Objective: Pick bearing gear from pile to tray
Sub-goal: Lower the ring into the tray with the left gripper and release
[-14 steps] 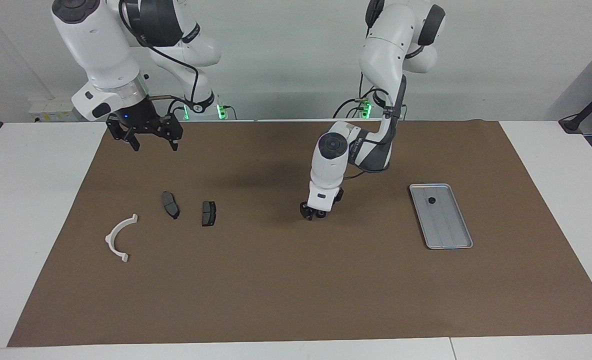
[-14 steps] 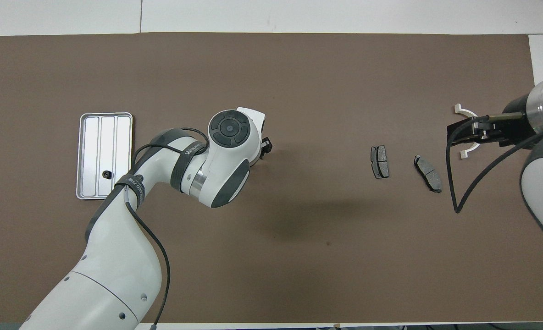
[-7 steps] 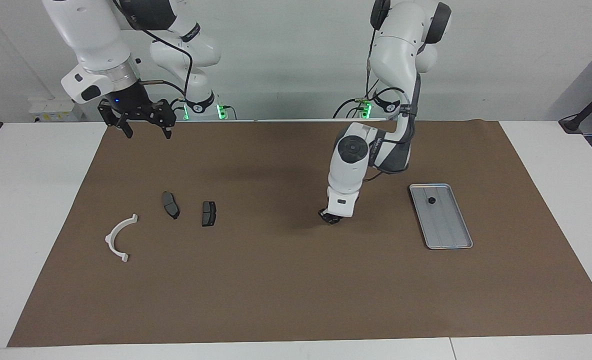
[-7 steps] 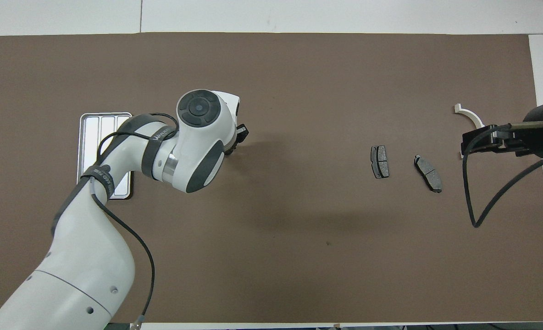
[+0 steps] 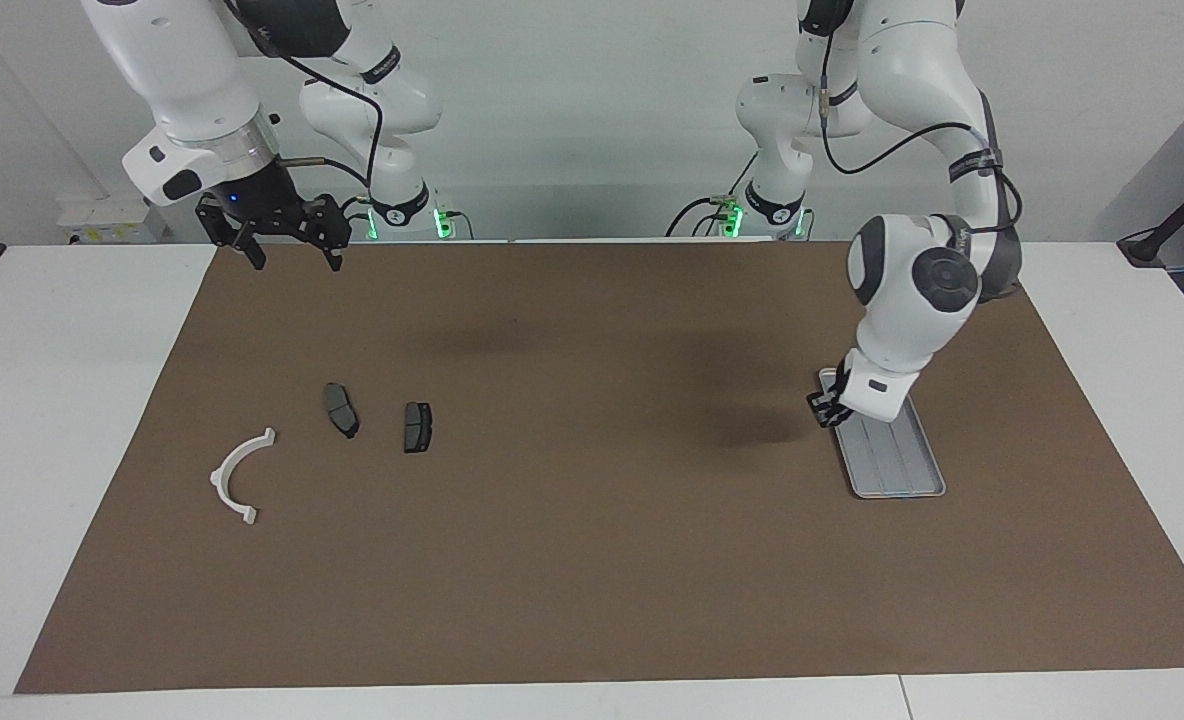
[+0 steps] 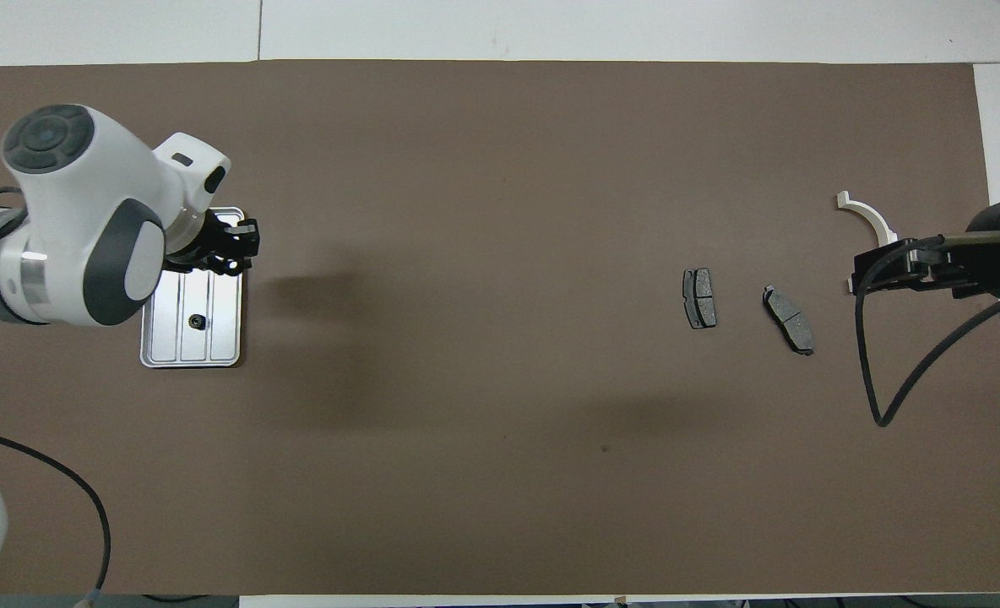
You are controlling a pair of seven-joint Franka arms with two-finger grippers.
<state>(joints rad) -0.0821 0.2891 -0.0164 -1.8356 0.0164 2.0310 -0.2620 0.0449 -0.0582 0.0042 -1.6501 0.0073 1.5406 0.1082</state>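
Since the earlier frame, we see the left gripper (image 5: 824, 408) has swung from mid-mat to the tray (image 5: 910, 475), low over its rim toward the table's middle. We cannot tell whether its fingers are closed or hold anything. In the overhead view, a small black round piece (image 6: 197, 320) lies in the tray at 7 o'clock from that gripper (image 6: 234, 253), apart from it. The right gripper (image 5: 287, 255) waits, fingers spread, above the mat edge by its base.

The white bracket (image 5: 239, 476) and two brake pads (image 5: 341, 409) (image 5: 417, 426) lie toward the right arm's end.
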